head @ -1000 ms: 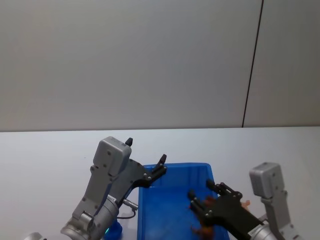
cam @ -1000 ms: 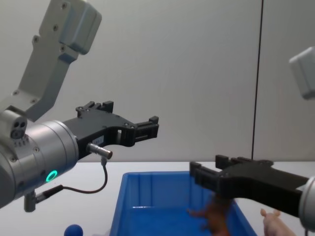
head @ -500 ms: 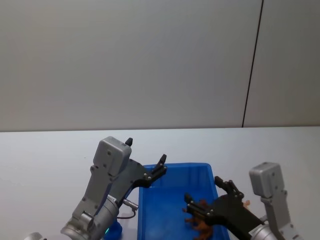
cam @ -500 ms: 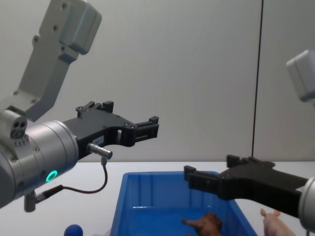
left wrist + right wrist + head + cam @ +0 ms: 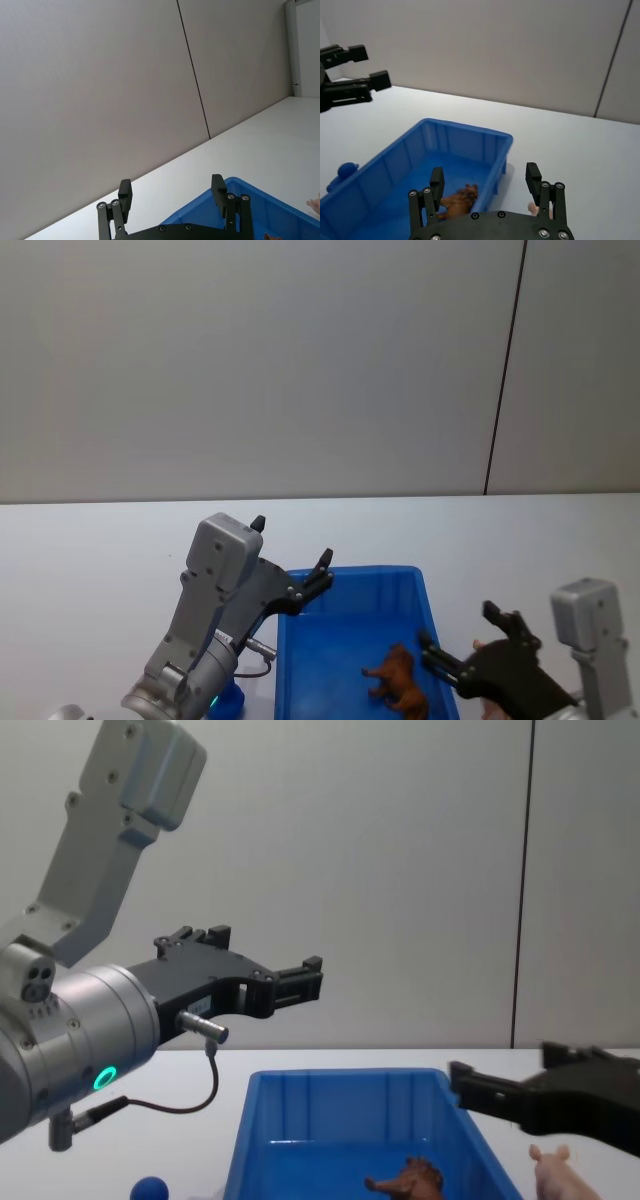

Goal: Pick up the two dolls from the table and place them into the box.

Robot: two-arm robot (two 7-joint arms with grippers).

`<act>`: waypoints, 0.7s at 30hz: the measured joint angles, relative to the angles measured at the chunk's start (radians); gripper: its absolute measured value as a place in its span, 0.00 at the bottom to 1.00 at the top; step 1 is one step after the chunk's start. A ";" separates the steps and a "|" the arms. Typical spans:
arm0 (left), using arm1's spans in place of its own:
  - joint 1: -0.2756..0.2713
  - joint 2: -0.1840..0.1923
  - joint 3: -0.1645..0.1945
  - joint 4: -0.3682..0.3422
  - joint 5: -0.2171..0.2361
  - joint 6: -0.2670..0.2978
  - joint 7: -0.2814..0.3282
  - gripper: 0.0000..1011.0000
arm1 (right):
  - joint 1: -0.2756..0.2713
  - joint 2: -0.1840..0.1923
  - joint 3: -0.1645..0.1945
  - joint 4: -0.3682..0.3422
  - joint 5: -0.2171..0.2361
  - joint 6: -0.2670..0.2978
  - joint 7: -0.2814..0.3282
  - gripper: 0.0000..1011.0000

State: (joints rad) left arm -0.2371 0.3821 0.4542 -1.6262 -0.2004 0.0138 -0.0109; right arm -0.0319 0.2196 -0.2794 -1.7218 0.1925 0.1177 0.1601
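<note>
Box [image 5: 350, 571] of bright blue plastic on the white worktop [image 5: 100, 540], with both claws raised about it. We take the box as our reference throughout. Inside it, on the floor and close to the right wall, rests the brown animal doll [image 5: 398, 680]; in the chest view we see it low on the box floor. Outside the box, just beside its right wall, the pink pig doll [image 5: 555, 1170] sits on the worktop; whether it touches the plastic we cannot tell. On the opposite side, near the left wall, a rounded blue doll [image 5: 150, 1187] rests on the worktop. The right claw [image 5: 485, 172] hangs above the box's right rim with its fingers spread wide and nothing between them. In its wrist view we see one finger over the box interior and the other over the pig. The left claw [image 5: 292, 540] is held higher, over the box's far left corner, likewise spread and empty. Both claws hang clear of the box and of every doll.
</note>
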 joint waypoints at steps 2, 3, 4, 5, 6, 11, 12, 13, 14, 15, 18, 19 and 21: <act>0.000 0.000 0.000 0.000 0.000 0.000 0.000 0.99 | -0.017 0.011 0.005 -0.015 0.005 0.004 -0.023 0.99; 0.000 0.000 0.000 0.000 0.000 0.000 0.000 0.99 | -0.022 0.014 0.007 -0.020 0.007 0.005 -0.028 0.99; 0.000 0.000 0.000 0.000 0.000 0.000 0.000 0.99 | -0.035 0.022 0.011 -0.031 0.010 0.007 -0.043 0.99; 0.000 0.000 0.000 0.000 0.000 0.000 0.000 0.99 | -0.041 0.025 0.013 -0.035 0.012 0.009 -0.050 0.99; 0.000 0.000 0.000 0.000 0.000 0.000 0.000 0.99 | -0.047 0.028 0.014 -0.039 0.014 0.011 -0.058 0.99; 0.000 0.000 0.000 0.000 0.000 0.000 0.000 0.99 | -0.083 0.048 0.024 -0.063 0.023 0.020 -0.100 0.99; 0.000 0.000 0.000 0.000 0.000 0.000 0.000 0.99 | -0.086 0.049 0.025 -0.065 0.024 0.021 -0.105 0.99; 0.000 0.000 0.000 0.000 0.000 0.000 0.000 0.99 | -0.091 0.052 0.027 -0.067 0.025 0.022 -0.110 0.99; 0.000 0.000 0.000 0.000 0.000 0.000 0.000 0.99 | -0.098 0.056 0.029 -0.070 0.027 0.023 -0.118 0.99; 0.000 0.000 0.000 0.000 0.000 0.000 0.000 0.99 | -0.101 0.057 0.030 -0.071 0.028 0.025 -0.123 0.99; 0.000 0.000 0.000 0.000 0.000 0.000 0.000 0.99 | -0.113 0.062 0.033 -0.072 0.030 0.028 -0.135 0.99; 0.000 0.000 0.000 0.000 0.000 0.000 0.000 0.99 | -0.115 0.062 0.033 -0.072 0.030 0.028 -0.138 0.99; 0.000 0.000 0.000 0.000 0.000 0.000 0.000 0.99 | -0.118 0.063 0.034 -0.071 0.030 0.029 -0.142 0.99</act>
State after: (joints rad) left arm -0.2371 0.3821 0.4542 -1.6262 -0.2004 0.0138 -0.0109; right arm -0.1498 0.2831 -0.2452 -1.7929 0.2230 0.1469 0.0182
